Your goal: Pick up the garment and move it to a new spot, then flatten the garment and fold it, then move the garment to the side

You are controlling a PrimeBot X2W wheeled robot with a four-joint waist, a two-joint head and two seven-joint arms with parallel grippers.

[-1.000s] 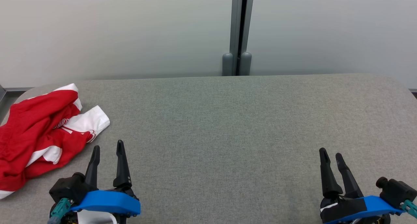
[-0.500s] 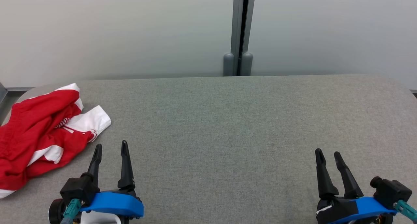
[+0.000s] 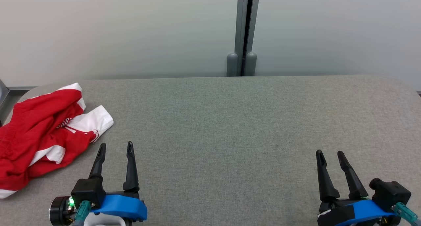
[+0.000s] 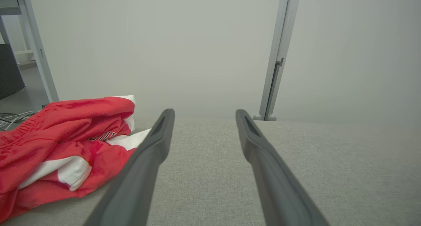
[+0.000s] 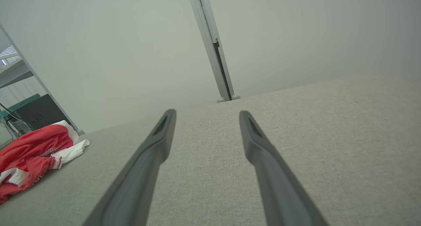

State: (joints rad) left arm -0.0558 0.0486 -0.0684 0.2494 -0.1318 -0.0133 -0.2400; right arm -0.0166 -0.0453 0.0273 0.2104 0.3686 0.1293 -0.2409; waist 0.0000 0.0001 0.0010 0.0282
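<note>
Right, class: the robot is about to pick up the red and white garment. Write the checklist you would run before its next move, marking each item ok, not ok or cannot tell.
1. Left gripper open, nothing between its fingers: ok.
2. Right gripper open, nothing held: ok.
3. Garment close to the left gripper, ahead and to its left: ok.
4. Bare stretch of table in the middle for a new spot: ok.
5. Garment lying flat: not ok, it is crumpled.
6. Whole garment resting on the table: cannot tell, its left part runs off the edge of the head view.
</note>
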